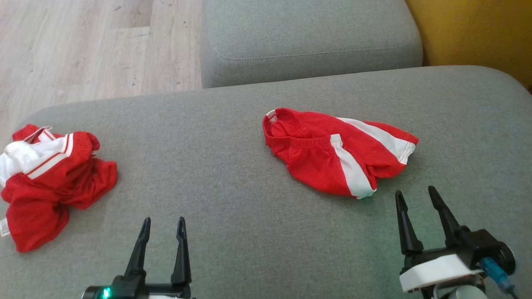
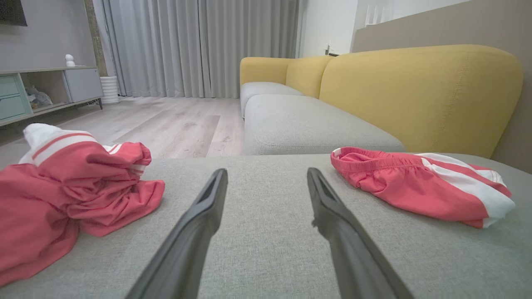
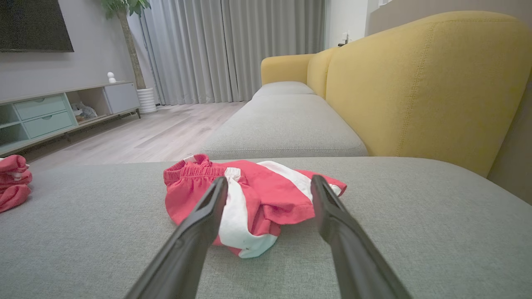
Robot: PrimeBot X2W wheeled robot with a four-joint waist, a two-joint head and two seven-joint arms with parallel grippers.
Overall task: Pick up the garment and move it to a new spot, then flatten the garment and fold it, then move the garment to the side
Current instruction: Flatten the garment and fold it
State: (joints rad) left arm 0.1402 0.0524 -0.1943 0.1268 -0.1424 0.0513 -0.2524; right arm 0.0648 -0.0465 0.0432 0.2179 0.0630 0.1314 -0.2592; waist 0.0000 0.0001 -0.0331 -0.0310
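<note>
Two red and white garments lie on the grey sofa seat [image 1: 249, 199]. Red shorts [image 1: 336, 151] with white side stripes rest loosely bunched right of centre. They also lie at the right of the left wrist view [image 2: 415, 185] and straight ahead in the right wrist view [image 3: 253, 199]. A crumpled red garment [image 1: 50, 178] with white trim sits at the seat's left edge and at the left of the left wrist view [image 2: 70, 191]. My right gripper [image 1: 415, 190] [image 3: 269, 177] is open just short of the shorts. My left gripper [image 1: 163, 219] [image 2: 267, 170] is open over bare cushion between the two garments.
A second grey seat cushion [image 1: 307, 41] adjoins the far side. The yellow backrest [image 1: 478, 33] runs along the right. Wooden floor [image 1: 83, 50] drops off beyond the seat's far left edge. A low cabinet [image 3: 62, 112] and curtains [image 3: 232, 50] stand far across the room.
</note>
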